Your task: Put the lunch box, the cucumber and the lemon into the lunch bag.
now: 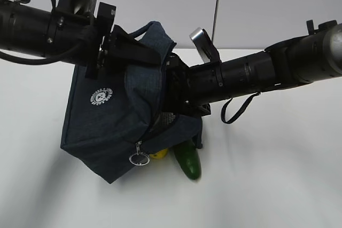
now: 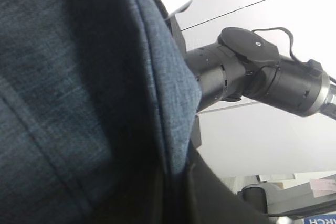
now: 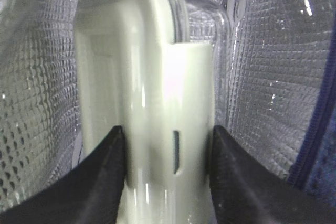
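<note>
The right gripper (image 3: 167, 145) is clamping the lunch box (image 3: 142, 93) inside the lunch bag (image 1: 107, 116) — releasing it crooked risks jamming. The left gripper's grip I cannot tell — the bag may sag.

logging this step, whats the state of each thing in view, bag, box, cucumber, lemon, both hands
lunch bag: tilted, partly lifted off the table, mouth open, silver lining showing
lunch box: inside the bag, lid on
right hand: shut on the lunch box, reaching into the bag
left hand: at the bag's top edge; grip hidden
cucumber: on the table, outside the bag
lemon: on the table, part hidden by the bag
</note>
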Motion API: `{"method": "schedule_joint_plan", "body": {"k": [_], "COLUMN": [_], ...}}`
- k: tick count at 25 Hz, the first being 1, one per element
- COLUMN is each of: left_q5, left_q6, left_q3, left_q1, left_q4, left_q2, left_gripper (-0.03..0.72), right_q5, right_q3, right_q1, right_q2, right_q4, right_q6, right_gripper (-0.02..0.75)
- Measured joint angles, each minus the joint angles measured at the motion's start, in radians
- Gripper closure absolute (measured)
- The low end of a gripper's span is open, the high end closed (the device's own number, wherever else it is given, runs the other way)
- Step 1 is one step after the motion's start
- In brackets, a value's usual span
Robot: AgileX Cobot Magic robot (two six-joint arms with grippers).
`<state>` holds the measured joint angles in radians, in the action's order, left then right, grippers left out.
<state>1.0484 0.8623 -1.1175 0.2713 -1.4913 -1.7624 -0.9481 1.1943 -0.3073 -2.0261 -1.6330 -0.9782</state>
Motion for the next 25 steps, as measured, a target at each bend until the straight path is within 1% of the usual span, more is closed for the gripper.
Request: {"method": "schedule_joint_plan", "body": {"k": [6, 13, 25], "left_q5": [-0.004, -0.022, -0.022], "left_q6": [0.011, 0.019, 0.019], "left_q3": [0.0, 0.0, 0.0], "left_q1": [0.0, 0.0, 0.0], "left_q4": [0.022, 0.029, 0.027], "left_q2": [0.0, 0.0, 0.0], "left_gripper": [0.686, 0.686, 0.686], "right_q5": [0.005, 0.087, 0.124], "right_q3": [0.0, 0.0, 0.0], "right_q1": [-0.002, -0.002, -0.002], "right_q2": [0.0, 0.0, 0.0], "right_q4": [0.003, 0.003, -0.02], "right_q6": [0.0, 0.0, 0.0], "right_gripper": [0.388, 0.388, 0.387]}}
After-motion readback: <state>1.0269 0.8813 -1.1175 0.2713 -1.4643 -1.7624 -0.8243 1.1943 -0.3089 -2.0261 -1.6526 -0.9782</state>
